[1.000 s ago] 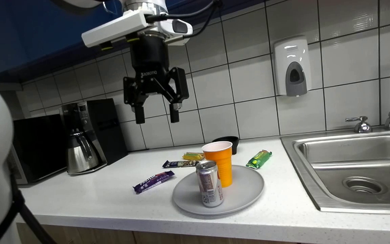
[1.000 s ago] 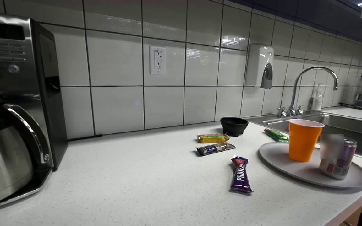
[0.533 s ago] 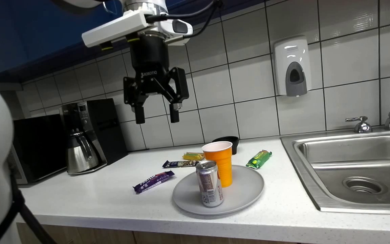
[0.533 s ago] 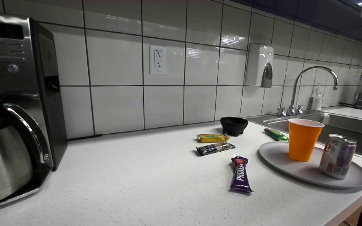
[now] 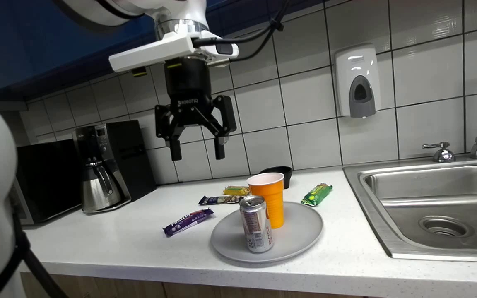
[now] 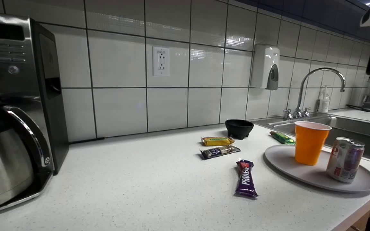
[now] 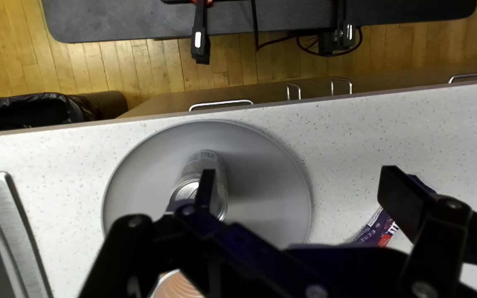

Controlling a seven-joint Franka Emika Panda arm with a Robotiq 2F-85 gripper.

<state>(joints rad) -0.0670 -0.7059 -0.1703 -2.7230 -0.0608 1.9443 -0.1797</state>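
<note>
Wrist view: gripper (image 7: 297, 182), jaws wide apart, nothing held. Beneath: orange cup (image 7: 178, 286), partly hidden, and silver can (image 7: 191, 174), upright on flat bases; gray plate (image 7: 271, 198), presumably grouping both; purple bar (image 7: 374, 231), flat on counter (image 7: 387, 128) near plate, likely too slim to stand.

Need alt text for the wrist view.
Open, empty black two-fingered gripper above a white speckled countertop. An upright silver metal can, partly hidden by one finger, stands on a flat round grey plate. A purple-wrapped snack bar lies at right, partly hidden, and a stainless-steel sink is at lower left.
</note>
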